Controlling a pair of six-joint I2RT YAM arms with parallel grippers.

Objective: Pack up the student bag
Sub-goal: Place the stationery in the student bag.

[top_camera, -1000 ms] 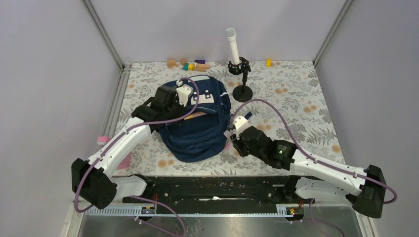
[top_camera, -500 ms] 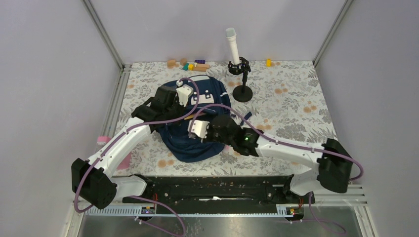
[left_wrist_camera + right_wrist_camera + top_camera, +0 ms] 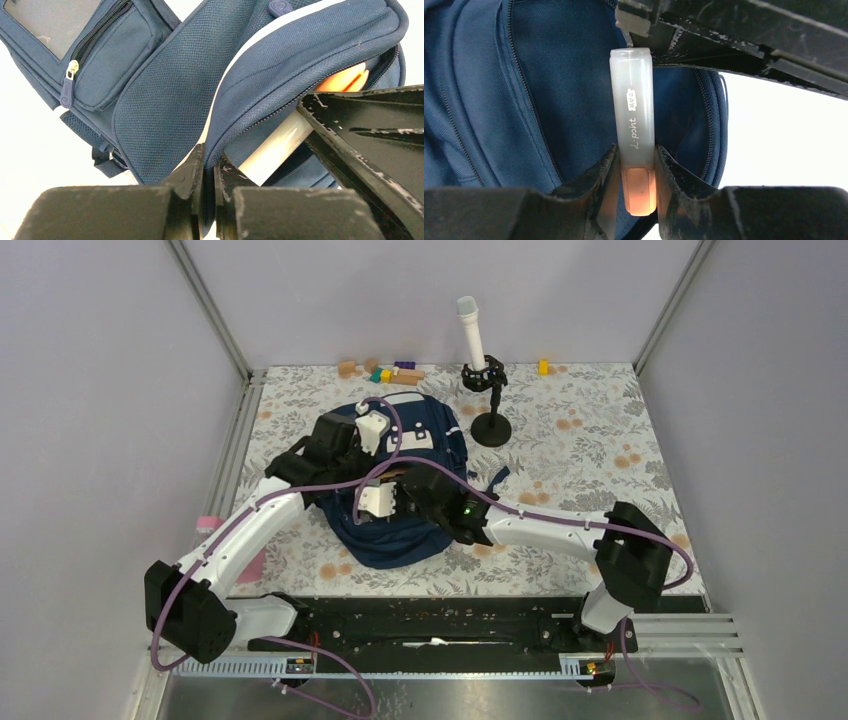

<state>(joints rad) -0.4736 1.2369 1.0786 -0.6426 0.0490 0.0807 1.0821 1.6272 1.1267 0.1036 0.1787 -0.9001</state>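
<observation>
The student bag lies navy blue in the middle of the table, its main compartment unzipped. My left gripper is shut on the edge of the bag's upper flap and holds the opening apart. My right gripper is shut on a marker with a frosted white body and an orange end. The white end points into the bag's dark opening. From above, the right gripper hangs over that opening, close to the left gripper. An orange item shows inside the bag.
A white cylinder stands clamped on a black stand behind the bag. Several coloured blocks and a yellow block lie along the back edge. A pink object sits at the table's left rim.
My right arm has swung left from the table beside the bag to over the bag's opening, carrying the marker. The left arm has stayed put, holding the flap.
</observation>
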